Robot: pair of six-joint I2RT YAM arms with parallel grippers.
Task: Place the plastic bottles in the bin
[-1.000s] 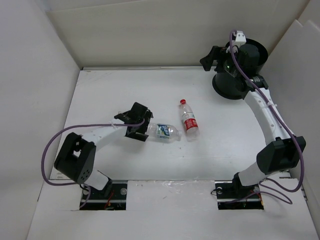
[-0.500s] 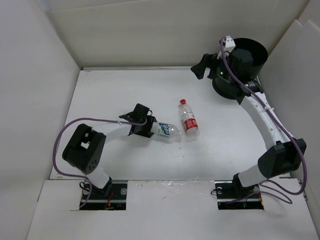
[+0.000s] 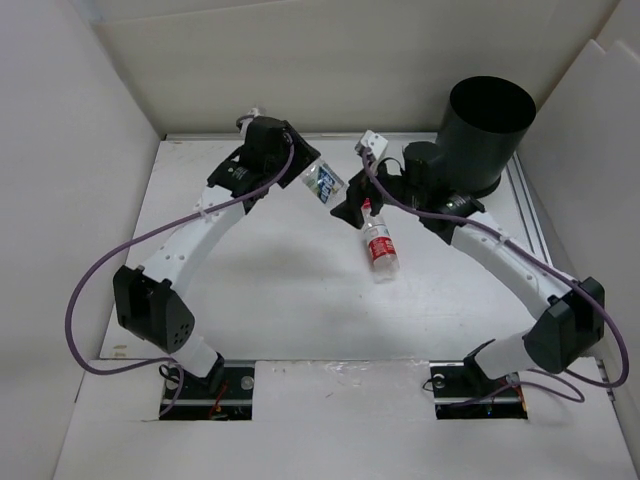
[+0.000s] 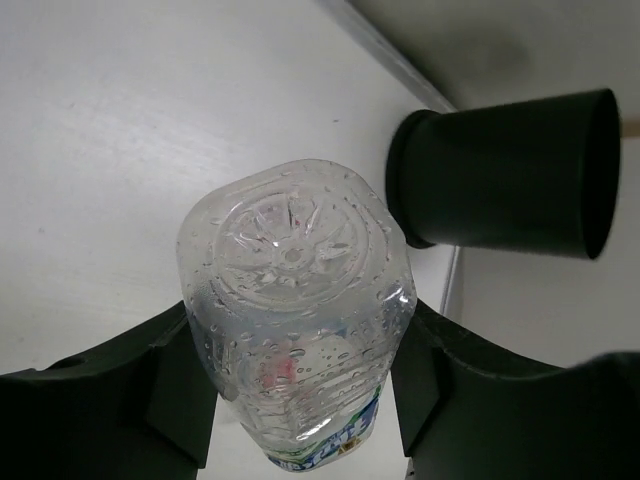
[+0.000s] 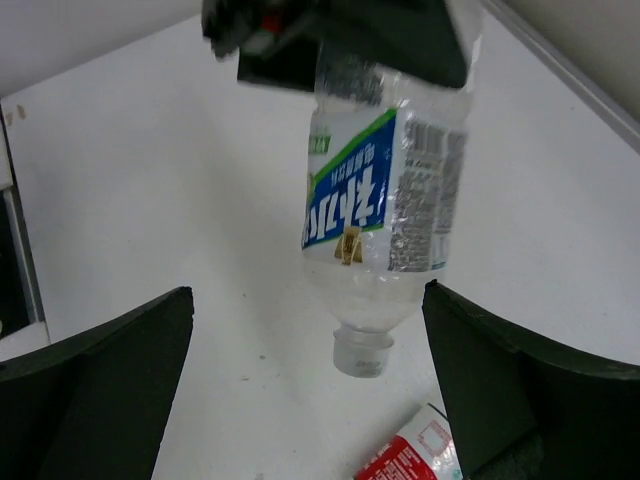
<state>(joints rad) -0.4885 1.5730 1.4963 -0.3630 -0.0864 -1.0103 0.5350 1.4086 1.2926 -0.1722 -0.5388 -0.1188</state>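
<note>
Half a second ago the right arm was at the rim of the bin (image 3: 490,125). It has now swung away from there and come down over the middle of the desk (image 3: 250,300), so the bin's mouth is uncovered. The left arm has risen off the desk and reached toward the far side, carrying the blue-white labelled bottle (image 3: 322,183) up from its place beside the red-capped bottle (image 3: 379,246). The red-capped bottle has not moved.

The left claw (image 3: 308,172) is clenched on the blue-white labelled bottle, with one finger pressed on each side of the body near the base. The bottle's cap end points down and away from the claw, clear of the desk. The bin stands beyond this claw and off to its right, well apart.

The right claw (image 3: 355,207) is spread wide and grasps nothing. In its wrist view the hanging bottle is ahead of it, between its fingers (image 5: 100,380) but untouched. The red-capped bottle lies on the desk just under this claw, and neither finger touches its label end.
</note>
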